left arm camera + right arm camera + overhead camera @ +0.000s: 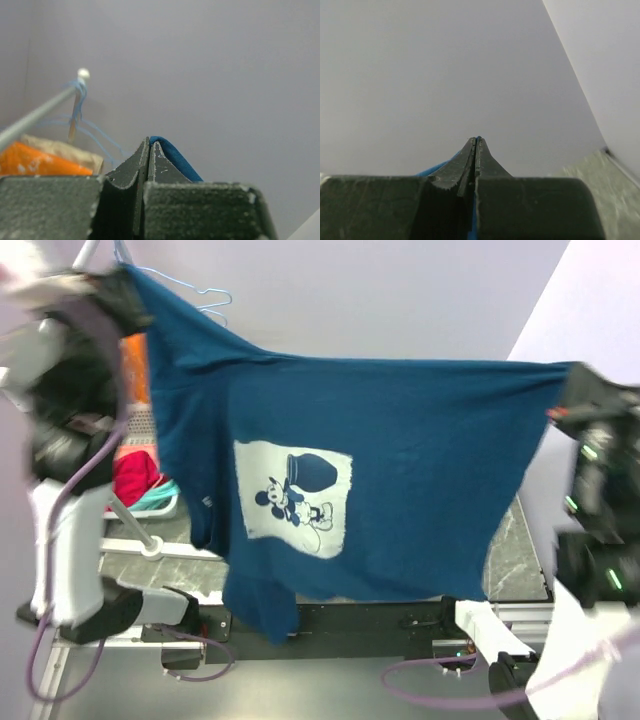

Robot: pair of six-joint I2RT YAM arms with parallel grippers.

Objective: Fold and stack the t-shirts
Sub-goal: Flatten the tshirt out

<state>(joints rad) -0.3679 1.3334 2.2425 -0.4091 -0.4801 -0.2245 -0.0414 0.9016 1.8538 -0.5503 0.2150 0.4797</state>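
Note:
A navy blue t-shirt (400, 450) with a pale square cartoon-mouse print (293, 497) hangs spread in the air above the table, held at its two upper corners. My left gripper (128, 292) is raised at the upper left and shut on one corner; blue cloth (175, 157) pokes out beside its closed fingertips. My right gripper (570, 390) is raised at the right and shut on the other corner, with a blue sliver (437, 168) showing at its jaws. The shirt's lower part droops toward the near edge and hides most of the table.
At the left stand a rod (135, 530) with blue hangers (205, 295), an orange cloth (135, 365) and a red-and-teal pile (140, 480). Grey marbled table (515, 550) shows at the right. Pale walls stand behind.

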